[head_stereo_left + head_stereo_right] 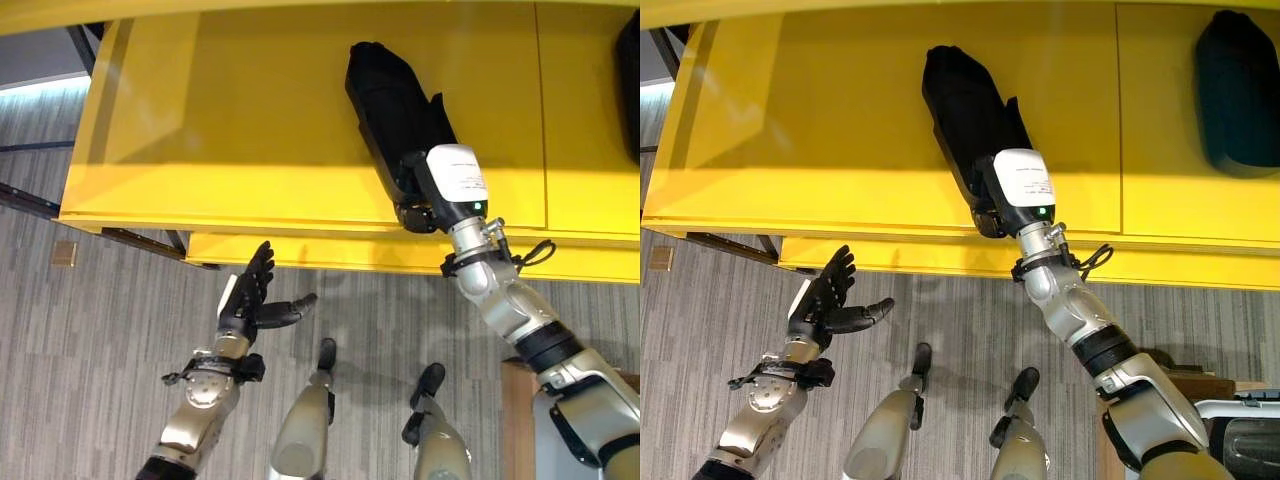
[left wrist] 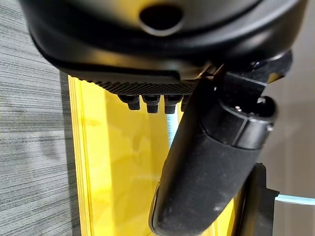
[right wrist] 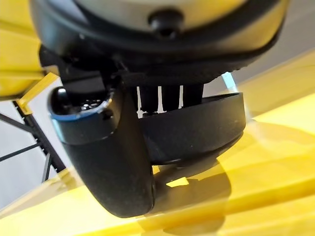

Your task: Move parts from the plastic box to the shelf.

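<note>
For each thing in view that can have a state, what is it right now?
Long black plastic part: held just above the yellow shelf, right hand on its near end.
Second dark part: resting on the shelf, untouched.
Right hand: thumb and fingers closed on the black part.
Left hand: open, holding nothing, over the floor.

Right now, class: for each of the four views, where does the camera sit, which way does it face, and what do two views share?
Left eye view: head camera, looking down on the yellow shelf; left hand open below it.
Right eye view: same head, same scene; right hand on the black part.
Left wrist view: along the left hand toward the shelf.
Right wrist view: along the right hand, fingers over the part.
Both eyes share shelf, part, both hands.
</note>
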Controlling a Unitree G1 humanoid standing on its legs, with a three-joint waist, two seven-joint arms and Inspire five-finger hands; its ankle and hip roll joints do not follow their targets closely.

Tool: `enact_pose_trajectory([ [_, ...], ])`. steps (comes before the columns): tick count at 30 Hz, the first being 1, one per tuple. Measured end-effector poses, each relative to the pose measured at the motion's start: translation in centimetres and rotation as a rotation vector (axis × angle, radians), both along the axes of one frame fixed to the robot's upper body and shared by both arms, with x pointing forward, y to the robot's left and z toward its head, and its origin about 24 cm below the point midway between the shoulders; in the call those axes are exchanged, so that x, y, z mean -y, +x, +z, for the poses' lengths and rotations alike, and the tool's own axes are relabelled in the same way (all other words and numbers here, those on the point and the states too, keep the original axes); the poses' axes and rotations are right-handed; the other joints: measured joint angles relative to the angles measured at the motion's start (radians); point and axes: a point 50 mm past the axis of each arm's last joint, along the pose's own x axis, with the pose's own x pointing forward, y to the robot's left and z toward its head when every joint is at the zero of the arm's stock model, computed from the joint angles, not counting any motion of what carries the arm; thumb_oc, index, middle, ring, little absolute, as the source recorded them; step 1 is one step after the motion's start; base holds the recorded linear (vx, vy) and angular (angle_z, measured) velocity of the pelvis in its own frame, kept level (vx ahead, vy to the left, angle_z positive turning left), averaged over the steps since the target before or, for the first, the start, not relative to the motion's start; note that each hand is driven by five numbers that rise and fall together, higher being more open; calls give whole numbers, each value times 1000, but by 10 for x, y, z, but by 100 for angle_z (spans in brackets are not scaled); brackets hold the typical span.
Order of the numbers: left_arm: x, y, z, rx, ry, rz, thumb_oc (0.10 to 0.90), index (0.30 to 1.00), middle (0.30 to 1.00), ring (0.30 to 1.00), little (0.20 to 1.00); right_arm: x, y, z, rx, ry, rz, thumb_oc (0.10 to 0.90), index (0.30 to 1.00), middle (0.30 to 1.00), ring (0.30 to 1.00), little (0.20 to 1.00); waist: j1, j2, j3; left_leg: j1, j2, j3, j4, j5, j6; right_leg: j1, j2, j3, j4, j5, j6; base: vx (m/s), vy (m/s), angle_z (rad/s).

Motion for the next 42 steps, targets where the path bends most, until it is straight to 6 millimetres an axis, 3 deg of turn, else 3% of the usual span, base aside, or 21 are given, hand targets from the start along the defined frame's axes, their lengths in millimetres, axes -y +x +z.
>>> enact_pose_trajectory([
  [9,-2,-4,-4,-18,0,10,900,1000,1000,1000,1000,38,5,10,56,144,-204,400,300,300,300,300,0,-3,2,6,0,9,-1,0,1,0,1,4,0,3,-1,-8,-2,-2],
  [16,-1,-3,-3,-13,0,9,900,1000,1000,1000,1000,49,7,8,80,229,-279,400,300,300,300,300,3,-3,2,9,1,11,-2,0,1,1,1,6,0,4,-2,-3,-1,-1],
  [32,-2,-4,-4,-18,-7,15,900,1000,1000,1000,1000,32,10,8,77,349,-247,400,300,300,300,300,7,-3,2,5,0,8,-2,0,1,1,1,1,-1,4,-2,0,0,0],
  [42,-5,-4,-3,-18,-2,31,900,1000,1000,1000,1000,18,18,14,52,461,-196,400,300,300,300,300,32,-3,2,0,-2,0,1,0,0,2,0,-5,-1,4,-2,0,1,1],
])
